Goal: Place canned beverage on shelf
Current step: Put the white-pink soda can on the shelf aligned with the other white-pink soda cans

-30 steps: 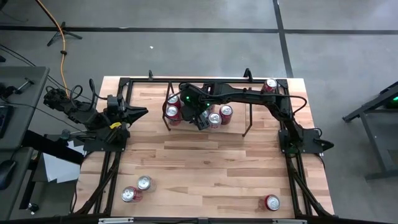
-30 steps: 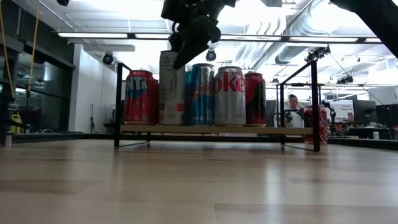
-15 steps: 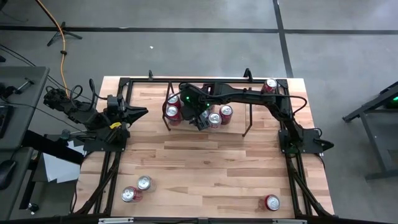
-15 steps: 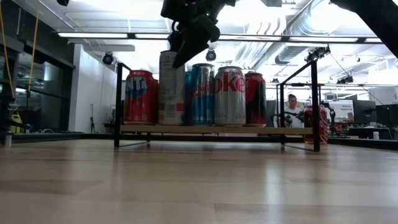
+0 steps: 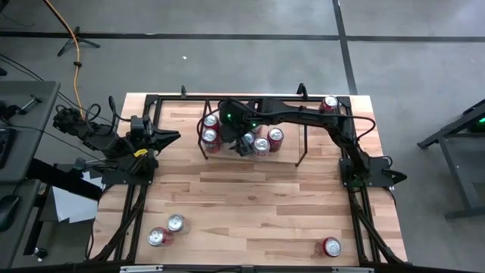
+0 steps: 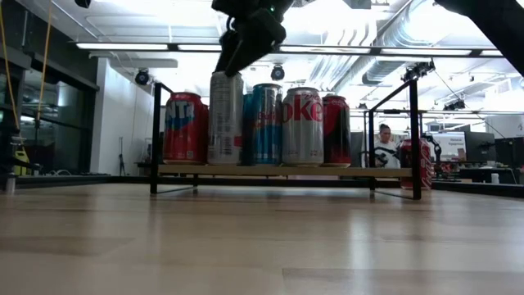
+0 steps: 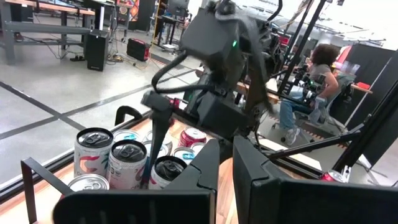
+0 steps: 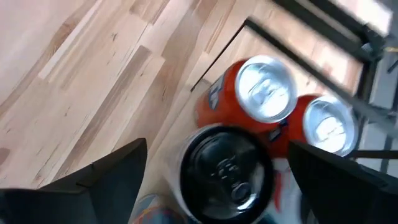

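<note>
The shelf (image 5: 301, 144), a low black-rod rack, stands at the table's far middle, and several cans stand upright in a row on its board (image 6: 360, 170). One is a tall pale can with a black top (image 8: 224, 171), at the row's left part (image 6: 226, 115). My right gripper (image 8: 217, 165) is open just above that can, a finger on either side of its top and clear of it (image 6: 246, 45). My left gripper (image 5: 170, 137) is shut and level by the table's left edge, with nothing in it.
Two cans, one red and one pale, stand near the front left corner. Another can (image 5: 332, 246) is at the front right, and a third (image 5: 329, 104) at the far right corner. A black rail frame (image 5: 151, 100) edges the table. Bare wood (image 5: 250, 197) stretches in front of the shelf.
My right gripper has opened wider and come up off the tall black-topped can. One finger, which a second ago overlapped the can's upper side, is now above its rim. The can stays upright on the shelf.
</note>
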You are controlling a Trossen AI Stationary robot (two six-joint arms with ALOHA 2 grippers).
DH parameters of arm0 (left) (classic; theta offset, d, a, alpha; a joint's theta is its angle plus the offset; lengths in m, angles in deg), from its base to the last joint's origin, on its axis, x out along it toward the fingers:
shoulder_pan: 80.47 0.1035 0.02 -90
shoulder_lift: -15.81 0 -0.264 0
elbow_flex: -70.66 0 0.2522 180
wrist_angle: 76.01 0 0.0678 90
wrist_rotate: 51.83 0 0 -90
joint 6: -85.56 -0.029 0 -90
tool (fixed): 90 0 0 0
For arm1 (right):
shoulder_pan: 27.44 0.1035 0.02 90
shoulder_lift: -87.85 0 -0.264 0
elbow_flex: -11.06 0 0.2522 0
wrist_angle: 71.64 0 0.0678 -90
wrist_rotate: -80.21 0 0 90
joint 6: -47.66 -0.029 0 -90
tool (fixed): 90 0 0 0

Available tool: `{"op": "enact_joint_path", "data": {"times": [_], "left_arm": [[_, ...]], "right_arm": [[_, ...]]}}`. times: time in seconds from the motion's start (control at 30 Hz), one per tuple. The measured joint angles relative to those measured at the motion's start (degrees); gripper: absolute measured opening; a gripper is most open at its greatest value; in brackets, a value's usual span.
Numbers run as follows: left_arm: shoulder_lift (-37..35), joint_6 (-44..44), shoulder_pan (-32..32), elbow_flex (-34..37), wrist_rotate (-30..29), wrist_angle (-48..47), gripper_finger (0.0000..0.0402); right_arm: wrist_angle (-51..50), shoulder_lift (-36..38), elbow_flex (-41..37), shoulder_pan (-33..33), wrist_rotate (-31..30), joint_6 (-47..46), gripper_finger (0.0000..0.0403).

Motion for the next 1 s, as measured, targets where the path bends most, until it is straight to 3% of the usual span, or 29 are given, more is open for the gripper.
{"op": "enact_joint_path", "data": {"times": [0.23,0.47,0.57,0.63,0.83,1.0], "left_arm": [[0.0,0.0,0.0,0.0,0.0,0.0,0.0000],[0.0,0.0,0.0,0.0,0.8,0.0,0.0000],[0.0,0.0,0.0,0.0,0.8,0.0,0.0000],[0.0,0.0,0.0,0.0,0.9,0.0,0.0000],[0.0,0.0,0.0,0.0,0.9,0.0,0.0000],[0.0,0.0,0.0,0.0,1.5,0.0,0.0000]], "right_arm": [[-0.6,0.0,5.0,0.0,0.0,-3.6,0.0371],[-3.7,0.0,9.2,-0.2,0.1,-33.7,0.0371],[-4.4,0.0,9.2,-0.2,0.1,-42.6,0.0371],[-5.7,0.0,9.1,0.4,-1.4,-44.9,0.0371],[-5.7,0.0,9.1,4.4,-16.8,-43.7,0.0371],[-5.0,-0.6,9.1,5.8,-18.2,-45.5,0.0371]]}}
